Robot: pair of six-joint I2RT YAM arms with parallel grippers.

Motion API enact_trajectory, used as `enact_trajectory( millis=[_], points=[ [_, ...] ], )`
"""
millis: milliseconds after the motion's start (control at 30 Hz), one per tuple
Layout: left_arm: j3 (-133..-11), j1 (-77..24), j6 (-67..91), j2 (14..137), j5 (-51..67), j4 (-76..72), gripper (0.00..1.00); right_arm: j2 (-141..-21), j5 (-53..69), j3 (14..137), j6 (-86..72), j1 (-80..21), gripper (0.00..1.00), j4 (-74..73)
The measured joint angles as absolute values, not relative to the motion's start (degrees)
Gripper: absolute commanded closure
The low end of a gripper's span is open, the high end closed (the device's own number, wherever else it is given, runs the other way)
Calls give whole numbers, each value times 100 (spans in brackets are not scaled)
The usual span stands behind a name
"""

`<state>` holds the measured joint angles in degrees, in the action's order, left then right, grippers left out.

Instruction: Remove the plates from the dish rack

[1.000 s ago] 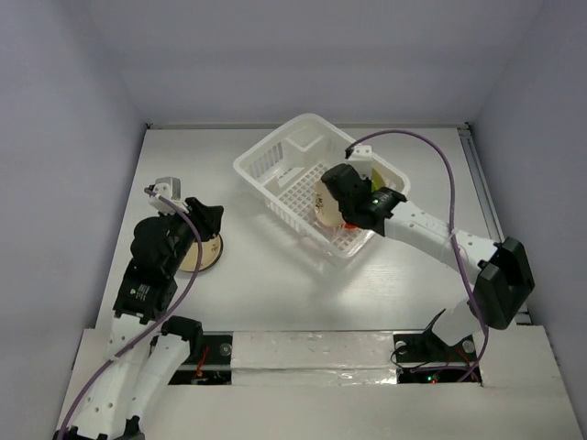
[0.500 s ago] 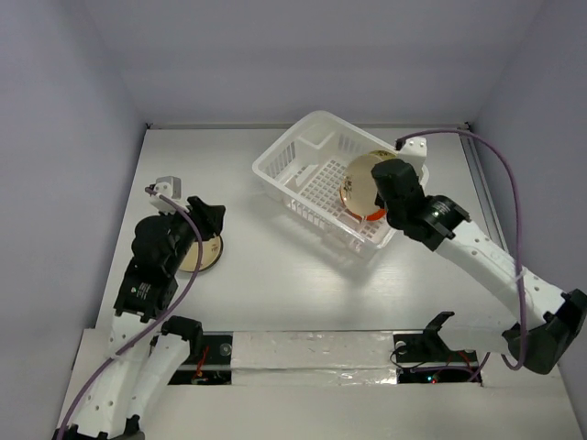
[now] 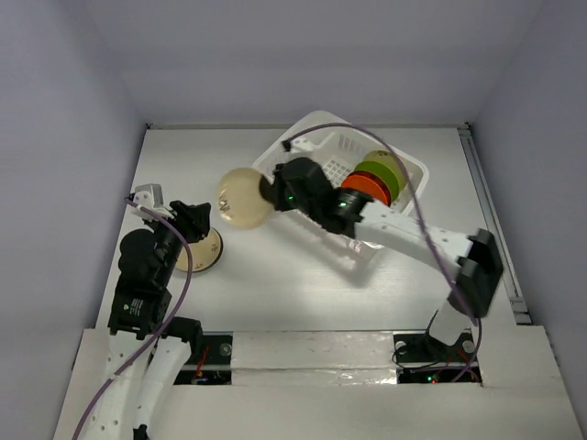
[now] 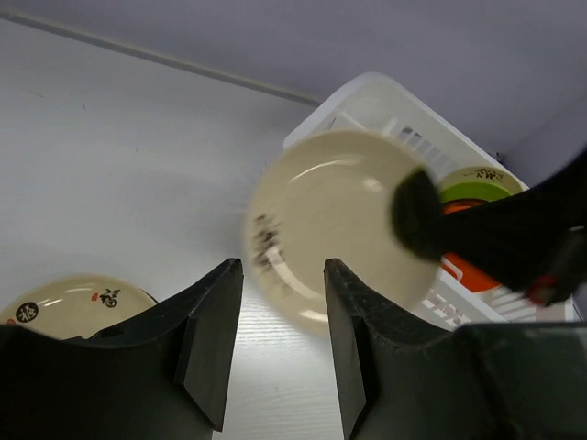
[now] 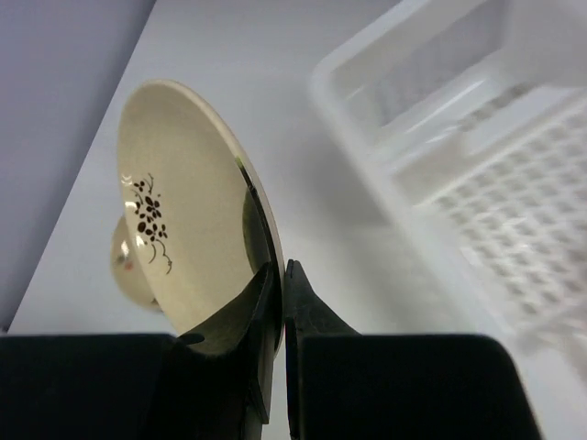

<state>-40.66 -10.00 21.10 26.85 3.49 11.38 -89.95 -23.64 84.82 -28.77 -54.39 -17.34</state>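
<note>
My right gripper (image 3: 273,192) is shut on the rim of a cream plate (image 3: 244,195) with a dark flower sprig. It holds the plate on edge in the air, left of the dish rack (image 3: 303,137). The right wrist view shows its fingertips (image 5: 282,268) pinching the cream plate (image 5: 183,238). An orange-red plate (image 3: 360,186) and a yellow-green plate (image 3: 381,174) stand upright in the rack. My left gripper (image 3: 200,218) is open and empty over a pale tan plate (image 3: 204,252) lying flat on the table. In the left wrist view the gripper (image 4: 282,266) faces the held plate (image 4: 335,225).
The white rack (image 4: 385,101) sits at an angle in the back middle of the table (image 3: 303,284). The right arm reaches across the rack's near-left corner. Grey walls enclose the table on the left, back and right.
My right arm has carried the cream plate out of the rack and swung it left over the table. My left arm shifted slightly left and stayed over the tan plate.
</note>
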Motion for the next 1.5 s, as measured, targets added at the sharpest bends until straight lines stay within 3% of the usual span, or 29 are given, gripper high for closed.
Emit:
enact_trajectory(
  millis=[167, 433, 533, 567, 633, 667, 767, 900, 1133, 1267, 1500],
  points=[
    [-4066, -1000, 2115, 2633, 183, 1146, 63, -10879, -1354, 9362, -3181, -5793, 100, -1380],
    [-4066, -1007, 2117, 2606, 115, 1151, 63, -12626, -429, 10610, -3872, -5894, 99, -1142],
    [-4066, -1033, 2117, 2606, 102, 1151, 63, -13002, -263, 10908, -4088, -5894, 81, -1107],
    [-4066, -1044, 2117, 2606, 102, 1151, 63, -13113, -204, 10997, -4150, -5894, 71, -1111],
    [-4066, -1050, 2117, 2606, 102, 1151, 63, -13297, -106, 11161, -4189, -5889, 63, -1131],
    [-4066, -1052, 2117, 2606, 102, 1151, 63, -13358, -69, 11207, -4202, -5889, 51, -1179],
    [-4066, -1052, 2117, 2606, 102, 1151, 63, -13386, -16, 11236, -4130, -5894, 39, -1354],
    [-4066, -1052, 2117, 2606, 104, 1151, 63, -13150, -165, 11004, -3868, -5894, 40, -1500],
    [-4066, -1052, 2117, 2606, 106, 1151, 63, -11013, -1297, 9666, -3052, -5889, 48, -2027],
    [-4066, -1052, 2115, 2602, 110, 1151, 63, -9684, -2152, 9365, -2460, -5754, 13, -2309],
    [-4066, -1052, 2117, 2600, 148, 1151, 63, -8932, -2497, 8637, -1678, -5015, 8, -3065]
  ],
)
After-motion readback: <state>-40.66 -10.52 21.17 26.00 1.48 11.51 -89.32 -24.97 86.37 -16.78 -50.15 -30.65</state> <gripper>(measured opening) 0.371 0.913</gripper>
